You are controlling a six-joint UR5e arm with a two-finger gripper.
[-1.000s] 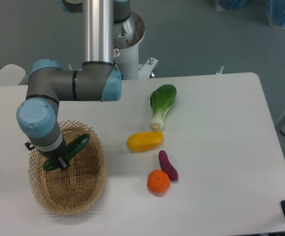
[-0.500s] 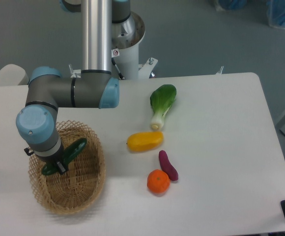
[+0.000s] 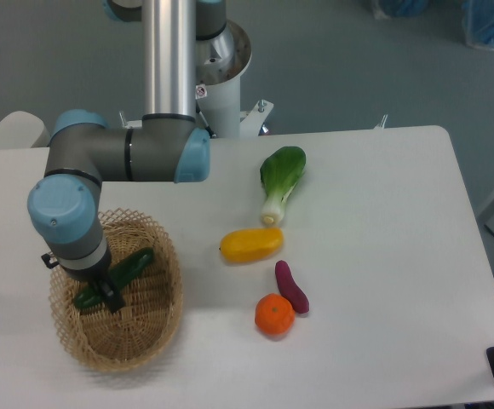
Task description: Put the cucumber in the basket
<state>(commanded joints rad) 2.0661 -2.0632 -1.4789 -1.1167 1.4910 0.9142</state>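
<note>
The dark green cucumber lies slanted inside the tan wicker basket at the table's front left, resting on the weave. My gripper hangs straight down over the basket. The blue-grey wrist hides most of it, and one dark finger shows in front of the cucumber's lower end. The jaws seem parted and the cucumber lies loose between them.
To the right of the basket lie a yellow vegetable, a bok choy, a purple vegetable and an orange. The arm's base column stands at the table's back edge.
The cucumber has dropped lower and lies flatter in the basket. The wrist has lifted slightly above it.
</note>
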